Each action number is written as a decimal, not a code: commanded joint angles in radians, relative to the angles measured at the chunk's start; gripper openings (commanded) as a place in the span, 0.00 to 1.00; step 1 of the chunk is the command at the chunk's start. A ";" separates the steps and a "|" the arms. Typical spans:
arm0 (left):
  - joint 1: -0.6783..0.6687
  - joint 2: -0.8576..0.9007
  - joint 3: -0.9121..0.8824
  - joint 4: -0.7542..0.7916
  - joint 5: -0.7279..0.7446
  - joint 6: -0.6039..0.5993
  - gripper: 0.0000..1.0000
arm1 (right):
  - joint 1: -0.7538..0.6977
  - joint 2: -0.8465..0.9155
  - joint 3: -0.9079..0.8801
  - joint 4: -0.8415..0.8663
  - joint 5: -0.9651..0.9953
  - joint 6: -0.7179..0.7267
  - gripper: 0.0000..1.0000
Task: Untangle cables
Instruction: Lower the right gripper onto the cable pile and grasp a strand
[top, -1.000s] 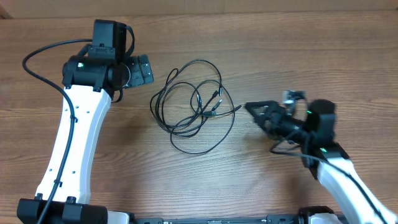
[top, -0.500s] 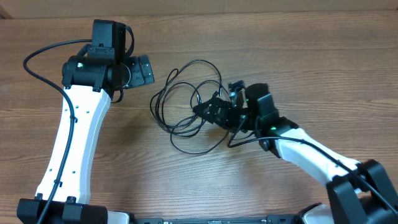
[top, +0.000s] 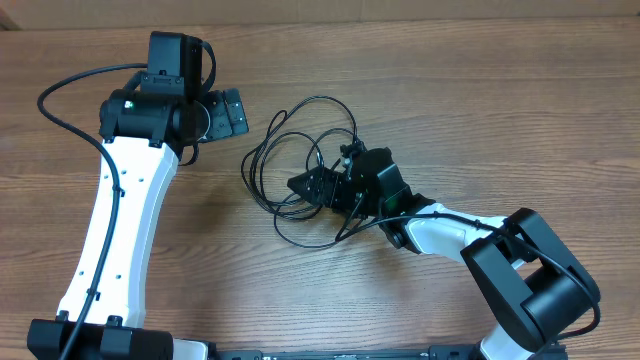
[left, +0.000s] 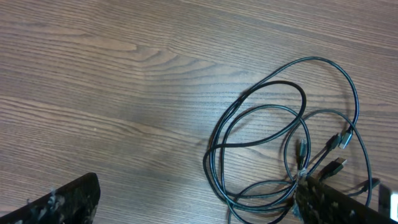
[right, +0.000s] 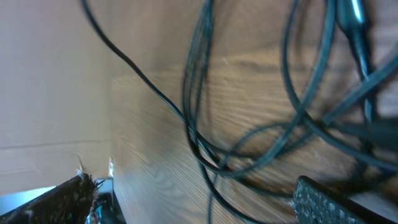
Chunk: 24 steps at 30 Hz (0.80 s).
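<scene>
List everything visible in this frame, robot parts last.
cables: a few thin cords, exact count unclear in the tangle, black, looped together at the table's centre; at least three small plug tips show in the left wrist view
table: one, brown wood grain, under everything
backdrop: one, beige, strip along the far table edge
thick wire: one, black, arcing from the left arm at upper left
left arm: one, white and black, left side
right arm: one, white and black, lower right
left gripper: one, black, open, beside the tangle's upper left, apart from it
right gripper: one, black, open, over the tangle's lower middle
</scene>
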 joint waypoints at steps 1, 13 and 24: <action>0.000 0.005 0.006 0.000 0.008 0.013 1.00 | 0.008 0.000 0.018 0.042 0.051 0.006 1.00; 0.000 0.005 0.006 0.000 0.008 0.012 1.00 | 0.050 0.007 0.018 0.040 0.171 0.013 1.00; 0.000 0.005 0.006 0.000 0.008 0.012 1.00 | 0.063 0.052 0.018 0.114 0.182 0.058 1.00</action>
